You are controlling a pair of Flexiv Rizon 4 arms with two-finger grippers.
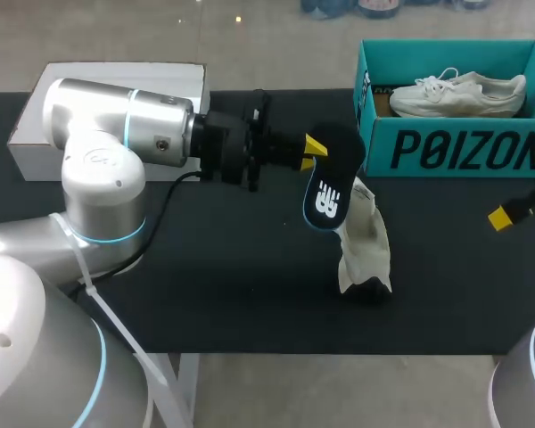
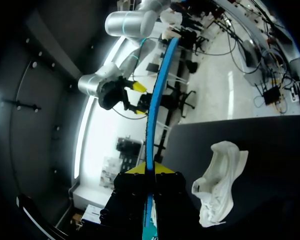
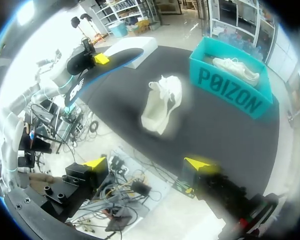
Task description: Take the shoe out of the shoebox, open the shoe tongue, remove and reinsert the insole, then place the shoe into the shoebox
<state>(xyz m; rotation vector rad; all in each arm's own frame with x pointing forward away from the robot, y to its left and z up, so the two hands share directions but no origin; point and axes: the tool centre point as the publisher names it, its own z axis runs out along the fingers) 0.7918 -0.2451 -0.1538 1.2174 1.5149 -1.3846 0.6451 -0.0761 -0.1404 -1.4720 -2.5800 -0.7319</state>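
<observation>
Teal shoebox point(image 1: 446, 147) holding one white shoe point(image 1: 459, 94), second shoe point(image 1: 364, 236) upright beside it, left gripper point(image 1: 314, 150) level, pinching dark insole point(image 1: 332, 187), right gripper point(image 3: 147, 163) spread wide.

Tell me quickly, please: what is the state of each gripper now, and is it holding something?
Left gripper: closed on the insole.
Right gripper: open, holding nothing.

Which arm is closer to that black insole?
Left. The left arm's fingers are shut on the insole, raised near the white shoe. The right arm's fingers stand open well off to the right, in front of the teal shoebox.
</observation>
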